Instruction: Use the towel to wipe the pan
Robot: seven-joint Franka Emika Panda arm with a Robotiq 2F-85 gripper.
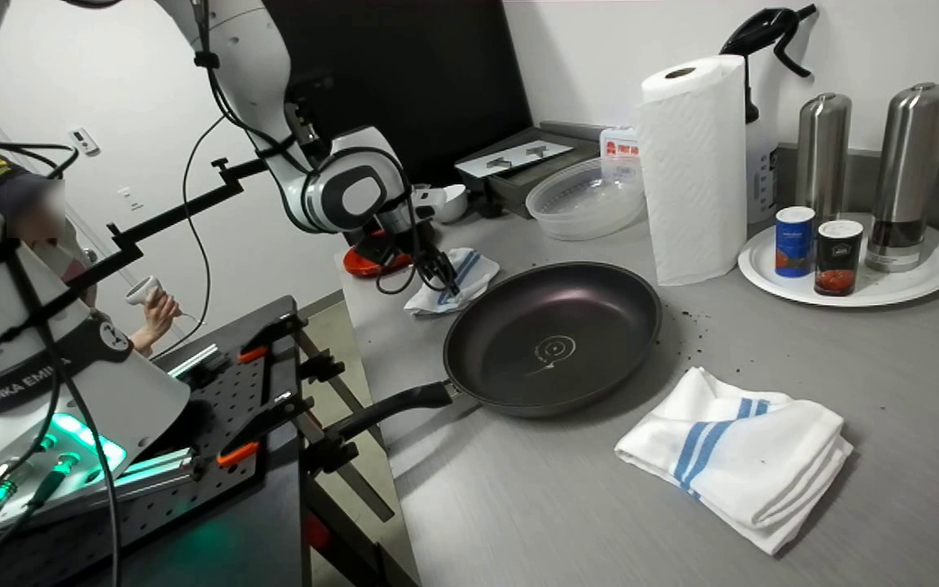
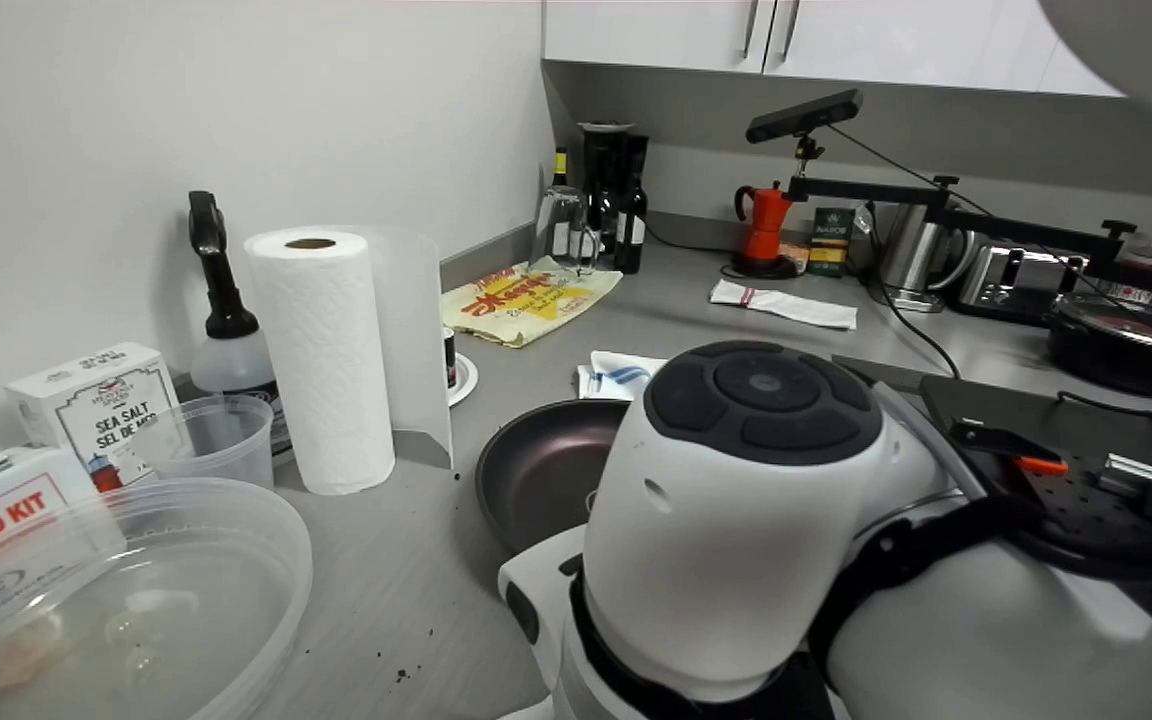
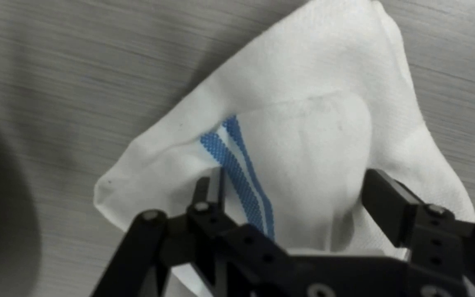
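A folded white towel with blue stripes [image 1: 478,275] lies on the grey counter beside the pan. It fills the middle of the wrist view [image 3: 303,123]. My gripper [image 3: 293,181] is open, pointing down at this towel, with its fingers apart over the cloth and seemingly touching it; it also shows in an exterior view [image 1: 443,277]. The black pan [image 1: 535,342] sits upright, handle towards the counter edge. In an exterior view the pan [image 2: 546,465] is partly hidden by my arm, which also hides the gripper. A dark blurred edge at the wrist view's left appears to be the pan.
A second folded blue-striped towel [image 1: 747,456] lies beyond the pan. A paper towel roll [image 1: 694,171], a white plate [image 1: 926,273] with grinders and small containers, and a clear plastic tub [image 1: 584,204] stand along the wall. A red dish [image 1: 363,262] is behind the gripper. Dark crumbs dot the counter.
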